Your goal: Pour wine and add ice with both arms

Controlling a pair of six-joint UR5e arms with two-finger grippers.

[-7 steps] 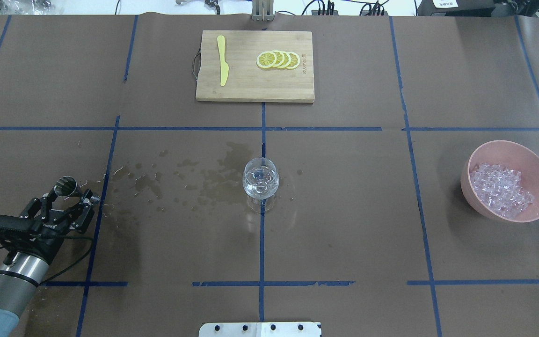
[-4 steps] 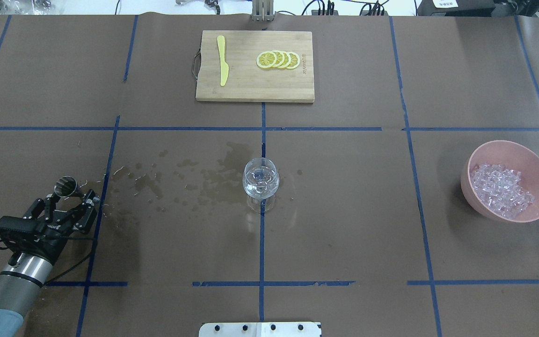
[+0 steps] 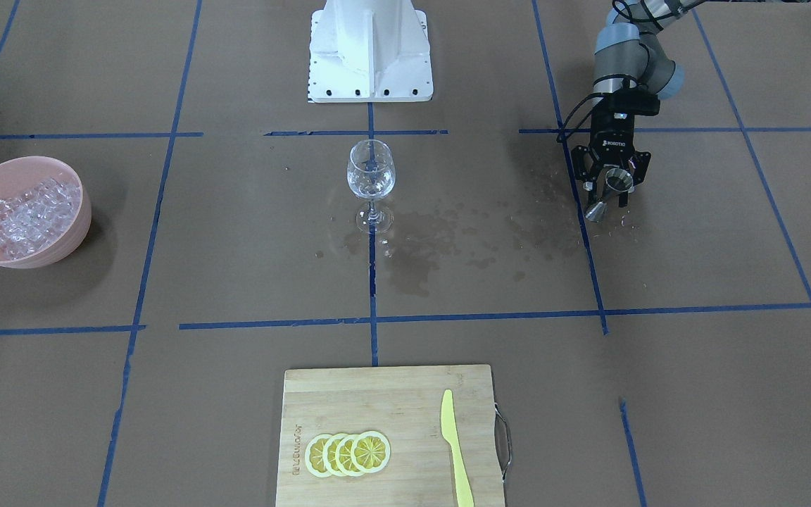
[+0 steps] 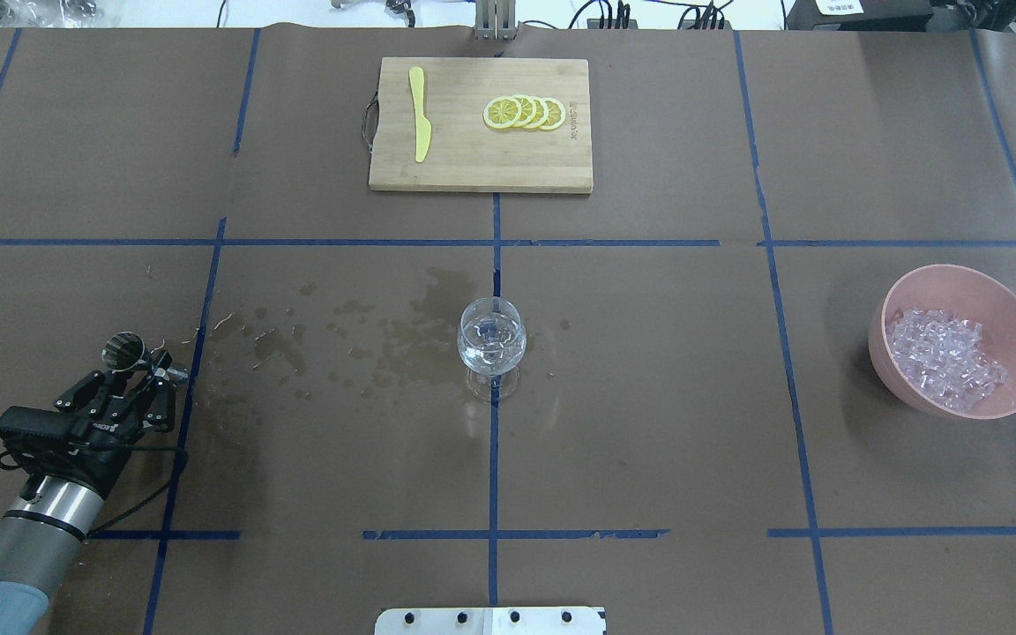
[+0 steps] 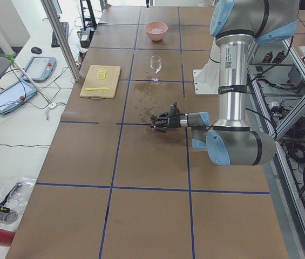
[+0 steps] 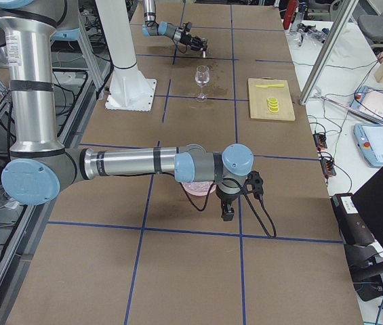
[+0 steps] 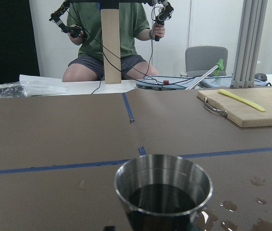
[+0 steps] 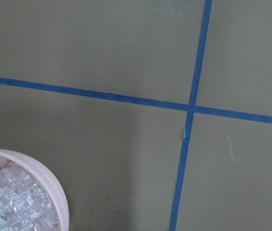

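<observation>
Closest in is the left hand (image 4: 142, 366), closing on the waist of a little metal measuring cup (image 7: 163, 192), low over the surface (image 4: 649, 397) on our left side. The cup's long axis runs up and down, with the mouth up in the wrist view. It's dark inside, so we can't tell if there's liquid in it, or whether its foot touches down.

Wet splotches (image 4: 402, 335) trail from there towards the wine glass (image 4: 491, 346), which stands upright on a line of blue tape (image 4: 493, 494). The glass looks clear, so we reckon the pour is still to come. Our guess is thin glass on a skinny stem, top-heavy and easy to tip, so nothing should brush it.

Further out on our right is the pink bowl (image 4: 880, 328) with the ice (image 4: 945, 357) heaped inside. The right hand (image 6: 228, 213) hangs near the bowl, pointing down, and only shows in the side view. We can't tell whether its fingers are spread or together. The cubes look hard, slick and loose. We'd pinch one off the top of the heap across two flat faces, gently, or it'll squirt out.

Farthest away is a cutting board (image 4: 473, 168) with lemon slices (image 4: 526, 113) and a yellow knife (image 4: 420, 115) lying roughly near-to-far.
</observation>
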